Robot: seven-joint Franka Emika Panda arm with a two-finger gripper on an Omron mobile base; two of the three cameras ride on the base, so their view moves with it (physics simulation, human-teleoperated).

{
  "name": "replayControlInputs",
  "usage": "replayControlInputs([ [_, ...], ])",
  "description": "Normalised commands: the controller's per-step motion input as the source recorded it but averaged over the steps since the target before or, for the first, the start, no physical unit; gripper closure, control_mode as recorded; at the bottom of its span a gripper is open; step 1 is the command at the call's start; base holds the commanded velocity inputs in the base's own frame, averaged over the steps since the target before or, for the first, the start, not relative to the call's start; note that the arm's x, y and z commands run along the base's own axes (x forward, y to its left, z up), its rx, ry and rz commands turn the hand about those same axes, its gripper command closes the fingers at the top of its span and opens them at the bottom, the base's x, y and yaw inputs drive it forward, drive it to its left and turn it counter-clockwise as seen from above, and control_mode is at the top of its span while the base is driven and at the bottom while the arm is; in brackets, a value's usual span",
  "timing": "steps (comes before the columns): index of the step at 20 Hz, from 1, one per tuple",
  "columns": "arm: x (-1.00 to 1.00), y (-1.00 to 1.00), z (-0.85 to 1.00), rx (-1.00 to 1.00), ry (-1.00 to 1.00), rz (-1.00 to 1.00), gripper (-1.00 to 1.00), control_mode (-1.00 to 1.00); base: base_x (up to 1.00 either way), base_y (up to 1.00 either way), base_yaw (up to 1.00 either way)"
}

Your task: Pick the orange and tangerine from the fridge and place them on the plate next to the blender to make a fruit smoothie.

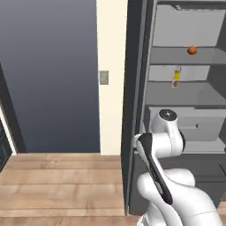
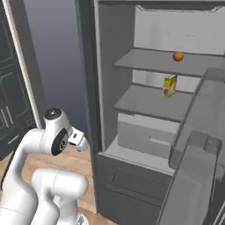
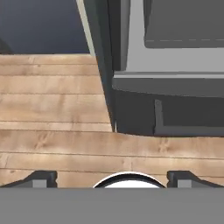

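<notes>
Orange fruit on the top shelf, tool wide open

Reddish-orange, the tangerine [image 1: 191,50] sits alone on the upper shelf [image 2: 154,61] of the open fridge [image 1: 137,110]. A yellow carton [image 2: 169,85] stands on the shelf below. The tool [image 3: 112,177] points down at the wooden floor [image 3: 52,113] before the fridge's base, its jaws spread fully, holding nothing.

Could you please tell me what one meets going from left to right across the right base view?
Dark cupboard → arm → fridge wall → yellow carton → orange fruit → fridge door bins.
</notes>
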Motion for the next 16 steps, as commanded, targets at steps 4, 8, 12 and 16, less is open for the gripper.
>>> replayControlInputs([
  [4, 0.0, 0.0, 0.0, 0.0, 0.0, 0.0, -1.0, 1.0, 0.84, -0.4, -0.43],
  [8, 0.0, 0.0, 0.0, 0.0, 0.0, 0.0, -1.0, 1.0, 0.47, -0.78, -0.06],
  [12, 0.0, 0.0, 0.0, 0.0, 0.0, 0.0, -1.0, 1.0, 0.24, -0.64, 0.0],
  [16, 0.0, 0.0, 0.0, 0.0, 0.0, 0.0, -1.0, 1.0, 0.42, -0.07, 0.0],
])
